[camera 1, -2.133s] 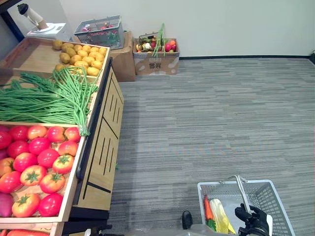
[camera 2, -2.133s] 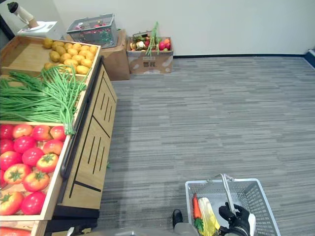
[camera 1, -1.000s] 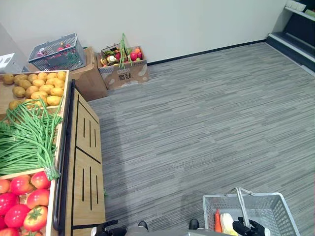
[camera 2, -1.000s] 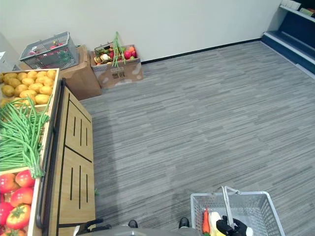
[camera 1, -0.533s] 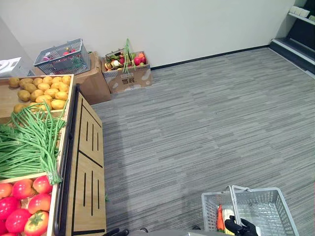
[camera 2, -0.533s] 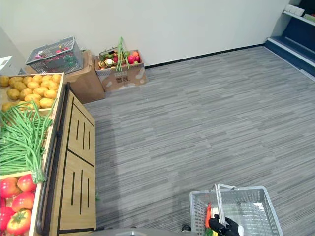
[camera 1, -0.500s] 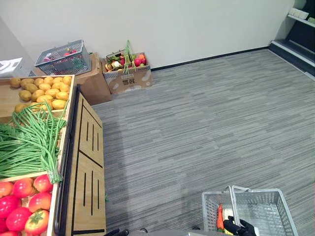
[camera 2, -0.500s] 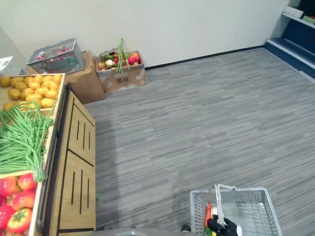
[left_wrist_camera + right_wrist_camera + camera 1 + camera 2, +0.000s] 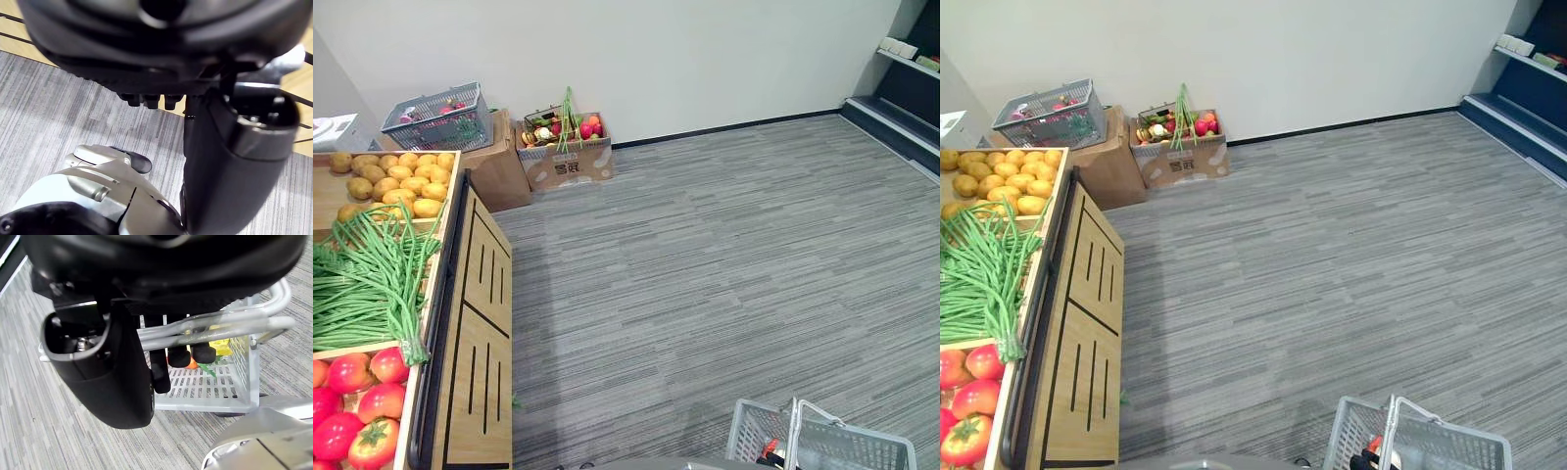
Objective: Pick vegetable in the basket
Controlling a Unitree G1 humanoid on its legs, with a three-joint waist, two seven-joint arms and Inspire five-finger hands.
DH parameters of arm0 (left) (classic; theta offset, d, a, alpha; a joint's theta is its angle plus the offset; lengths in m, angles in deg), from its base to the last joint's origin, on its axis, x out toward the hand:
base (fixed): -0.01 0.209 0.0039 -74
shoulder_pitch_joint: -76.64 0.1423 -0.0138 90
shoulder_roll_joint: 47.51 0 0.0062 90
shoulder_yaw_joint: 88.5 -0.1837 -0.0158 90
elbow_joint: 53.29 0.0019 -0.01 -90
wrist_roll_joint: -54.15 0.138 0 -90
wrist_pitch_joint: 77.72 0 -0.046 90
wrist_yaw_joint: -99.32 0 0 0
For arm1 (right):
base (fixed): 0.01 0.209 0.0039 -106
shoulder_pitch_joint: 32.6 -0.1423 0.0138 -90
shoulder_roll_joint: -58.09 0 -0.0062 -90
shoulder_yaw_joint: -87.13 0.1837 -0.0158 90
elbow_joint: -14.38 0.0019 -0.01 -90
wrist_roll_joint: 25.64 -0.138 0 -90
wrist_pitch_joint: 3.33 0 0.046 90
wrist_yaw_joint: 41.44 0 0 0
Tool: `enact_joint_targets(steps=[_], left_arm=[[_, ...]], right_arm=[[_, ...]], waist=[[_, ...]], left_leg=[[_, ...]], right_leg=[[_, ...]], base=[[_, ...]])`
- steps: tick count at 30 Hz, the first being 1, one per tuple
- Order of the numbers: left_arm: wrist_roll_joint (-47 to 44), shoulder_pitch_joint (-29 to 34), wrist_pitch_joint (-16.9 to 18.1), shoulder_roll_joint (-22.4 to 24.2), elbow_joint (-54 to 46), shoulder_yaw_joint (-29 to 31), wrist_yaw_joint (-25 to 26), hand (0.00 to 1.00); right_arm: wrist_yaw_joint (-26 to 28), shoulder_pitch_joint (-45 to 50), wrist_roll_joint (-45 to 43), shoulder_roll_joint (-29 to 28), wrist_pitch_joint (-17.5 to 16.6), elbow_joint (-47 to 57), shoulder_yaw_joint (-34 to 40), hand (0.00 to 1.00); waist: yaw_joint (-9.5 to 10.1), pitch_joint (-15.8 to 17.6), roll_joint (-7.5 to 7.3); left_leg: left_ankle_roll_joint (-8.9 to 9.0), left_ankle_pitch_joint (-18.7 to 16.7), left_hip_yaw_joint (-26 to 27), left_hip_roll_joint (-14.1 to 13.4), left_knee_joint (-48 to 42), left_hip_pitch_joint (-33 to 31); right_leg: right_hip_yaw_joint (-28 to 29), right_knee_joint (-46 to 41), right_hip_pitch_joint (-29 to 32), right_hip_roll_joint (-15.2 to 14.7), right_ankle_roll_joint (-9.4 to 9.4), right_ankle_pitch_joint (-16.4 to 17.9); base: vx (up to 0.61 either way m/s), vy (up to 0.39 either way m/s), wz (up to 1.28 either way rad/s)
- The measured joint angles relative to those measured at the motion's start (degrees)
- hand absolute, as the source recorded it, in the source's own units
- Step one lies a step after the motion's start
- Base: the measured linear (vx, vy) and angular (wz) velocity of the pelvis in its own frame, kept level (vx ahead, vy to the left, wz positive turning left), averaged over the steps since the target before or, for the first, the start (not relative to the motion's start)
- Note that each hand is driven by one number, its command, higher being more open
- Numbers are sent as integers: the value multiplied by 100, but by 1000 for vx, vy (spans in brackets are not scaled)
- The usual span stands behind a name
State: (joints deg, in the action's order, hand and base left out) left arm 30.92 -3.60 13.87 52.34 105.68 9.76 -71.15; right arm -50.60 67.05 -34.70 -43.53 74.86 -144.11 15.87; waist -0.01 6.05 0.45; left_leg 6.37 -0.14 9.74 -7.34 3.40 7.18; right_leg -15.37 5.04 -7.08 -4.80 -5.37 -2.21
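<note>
Right robot hand (image 9: pixel 161 264) grips the basket (image 9: pixel 205 391) holding a carrot (image 9: pixel 193 364).

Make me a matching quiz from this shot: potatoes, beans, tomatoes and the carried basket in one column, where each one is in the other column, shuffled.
1 potatoes
2 beans
3 tomatoes
4 basket

A handles gripped by the right hand
B farthest crate in view on the stand
C nearest crate in view
D crate between those two

Pairs: 1-B, 2-D, 3-C, 4-A
</note>
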Motion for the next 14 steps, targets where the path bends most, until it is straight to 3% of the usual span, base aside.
enact_joint_targets(steps=[6, 14], left_arm=[[-3, -7, 87, -29, 8, 19, 104, 100], [-2, -9, 86, -29, 16, 18, 126, 100]], right_arm=[[176, -16, 4, 9, 54, -61, -244, 0], [198, -54, 11, 26, 54, -103, -405, 0]], waist=[[-3, -53, -86], [-4, -61, -91]], left_leg=[[4, -3, -7, 19, 7, 9], [-11, 22, -38, 25, 7, 0]], right_leg=[[-24, 8, -10, -1, 0, 0], [-41, 12, -11, -11, 0, 0]], base=[[0, 0, 0], [-30, 18, 1]])
